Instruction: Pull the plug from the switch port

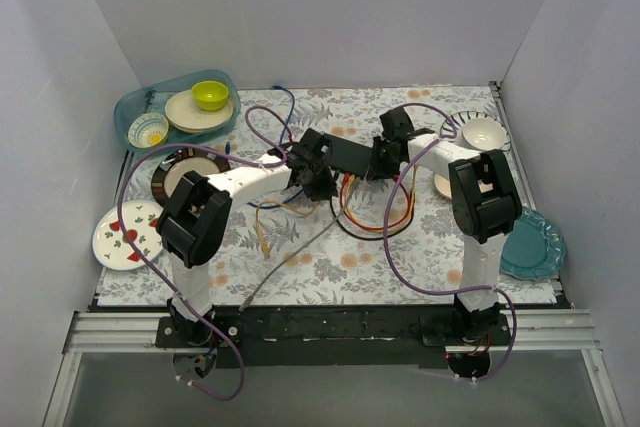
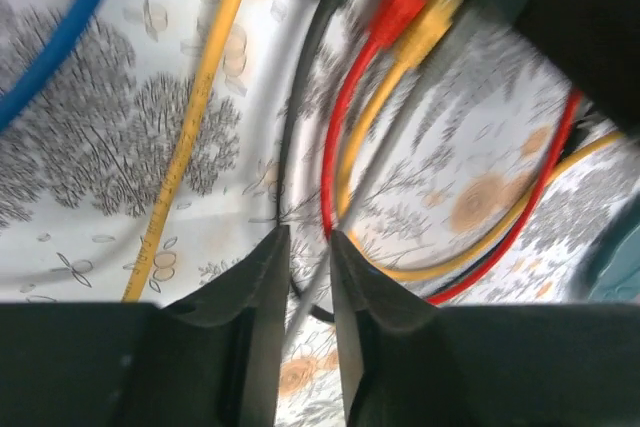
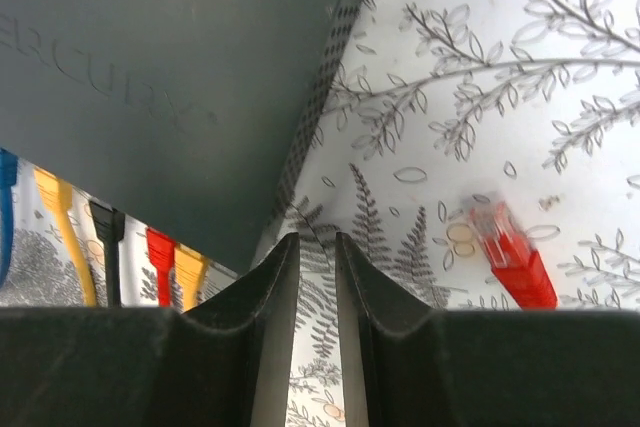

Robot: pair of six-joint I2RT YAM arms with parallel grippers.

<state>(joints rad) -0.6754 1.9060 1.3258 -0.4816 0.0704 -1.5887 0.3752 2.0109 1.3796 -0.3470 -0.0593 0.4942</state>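
Switch (image 3: 150,97) sits mid-tabletop (image 3: 560,127) between both arms, filling the upper left of the right wrist view. It is a flat matte dark box with faint embossed lettering and a perforated side wall. Along its lower edge stand five moulded plugs (image 3: 110,232), blue, yellow, black, red and yellow, all seated in their sockets. Right tool (image 3: 316,239) hovers at the box's corner, jaws narrowly parted on nothing, probably placed there to brace it. Left tool (image 2: 309,237) hangs over glossy round cables (image 2: 190,127) strewn on the floral print. Its jaws are nearly together with a grey lead (image 2: 312,292) in the gap, but blur hides whether that lead is clamped. A loose red plug (image 3: 512,259), clear-tipped, lies free at lower right
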